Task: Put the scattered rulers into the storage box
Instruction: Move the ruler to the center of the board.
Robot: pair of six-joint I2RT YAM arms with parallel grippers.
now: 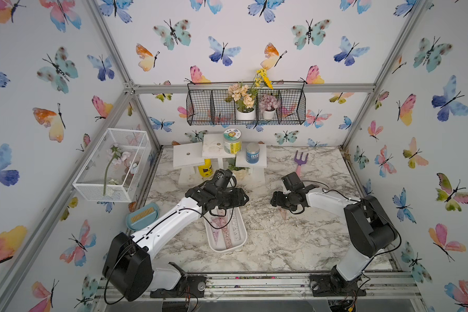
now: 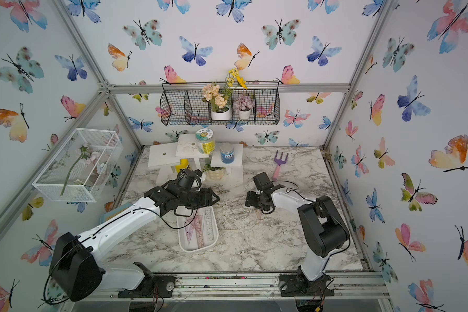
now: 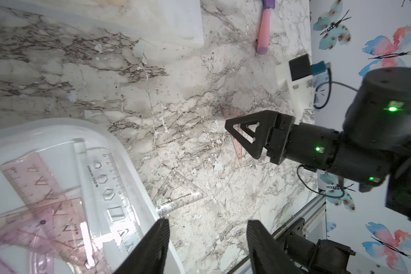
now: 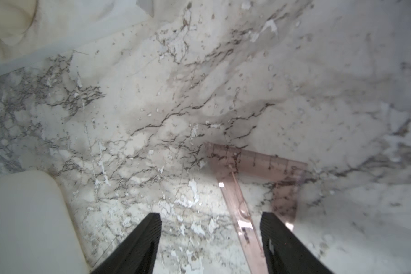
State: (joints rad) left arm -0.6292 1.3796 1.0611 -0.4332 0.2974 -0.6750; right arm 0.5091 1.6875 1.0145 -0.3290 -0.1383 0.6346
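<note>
Marble bench [image 1: 281, 243]: right gripper [image 4: 211, 214] hangs released over the flat pink set square [image 4: 254, 163], left gripper [image 3: 208, 220] released by the storage box [image 1: 223, 250]. I might just skid it.

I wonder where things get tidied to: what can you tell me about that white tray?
The storage box is a shallow white plastic tray, rounded corners, raised rim, lying flat on the marble table. Overlapping pink and clear rulers lie inside. The left tool hangs open over its rim; a clear set square lies just beside it.
</note>
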